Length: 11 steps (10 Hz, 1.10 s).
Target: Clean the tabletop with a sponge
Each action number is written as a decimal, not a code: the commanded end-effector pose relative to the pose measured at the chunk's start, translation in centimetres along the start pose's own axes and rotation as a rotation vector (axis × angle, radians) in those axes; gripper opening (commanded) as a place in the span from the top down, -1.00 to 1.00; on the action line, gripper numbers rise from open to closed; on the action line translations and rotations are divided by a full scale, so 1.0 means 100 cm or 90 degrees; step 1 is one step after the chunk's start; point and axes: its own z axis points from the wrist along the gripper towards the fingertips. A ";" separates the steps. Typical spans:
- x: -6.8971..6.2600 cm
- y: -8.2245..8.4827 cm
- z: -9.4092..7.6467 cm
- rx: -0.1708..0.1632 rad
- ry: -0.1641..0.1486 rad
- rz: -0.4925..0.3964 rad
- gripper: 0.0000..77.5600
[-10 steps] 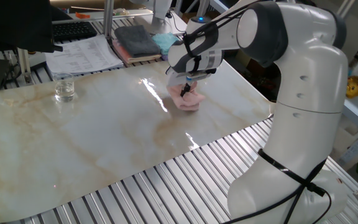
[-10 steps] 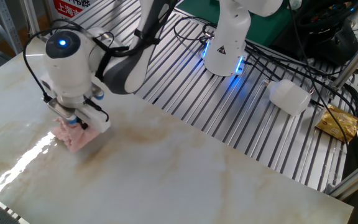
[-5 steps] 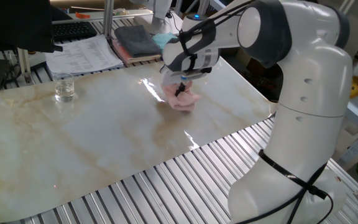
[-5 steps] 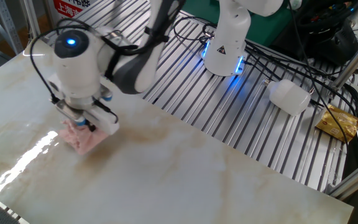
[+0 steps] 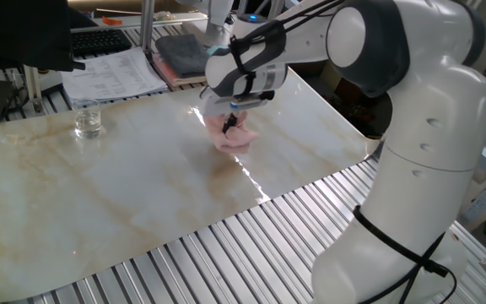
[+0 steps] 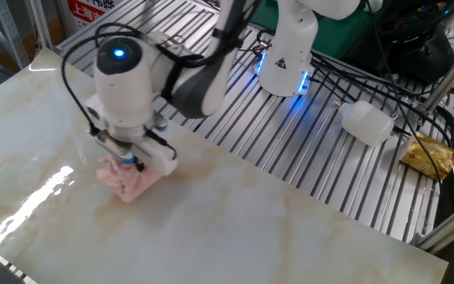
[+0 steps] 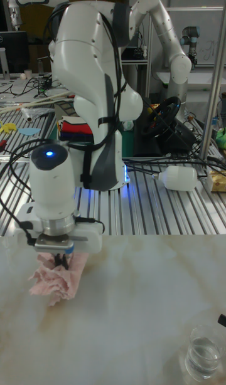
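Observation:
The pale pink sponge point(image 5: 233, 138) point(image 6: 129, 181) point(image 7: 56, 280) hangs crumpled over the cream marble-look tabletop point(image 5: 108, 194) point(image 6: 274, 229) point(image 7: 138, 316). My gripper point(image 5: 230, 124) point(image 6: 131, 162) point(image 7: 60, 260) points straight down and is shut on the sponge's top, lifting it above the surface. The fingertips are mostly buried in the pink folds. A faint tan-brown patch point(image 5: 224, 169) marks the tabletop just in front of the sponge.
A glass of water point(image 5: 87, 118) point(image 7: 202, 352) stands on the tabletop. Folded grey and teal cloths point(image 5: 194, 53) and papers point(image 5: 112, 74) lie behind it. Ribbed metal slats point(image 5: 251, 253) border the sheet. A white bottle point(image 6: 366, 122) and a yellow packet point(image 6: 429, 155) rest on the slats.
My gripper has carried the sponge across the tabletop, leftward in one fixed view and rightward in the other. The grip stays shut.

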 end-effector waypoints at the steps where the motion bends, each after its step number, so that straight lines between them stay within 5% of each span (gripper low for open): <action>1: 0.005 0.009 -0.009 -0.002 0.021 -0.064 0.97; 5: 0.005 0.009 -0.009 -0.012 0.013 -0.087 0.97; 11: 0.014 0.117 0.017 -0.015 0.014 -0.001 0.97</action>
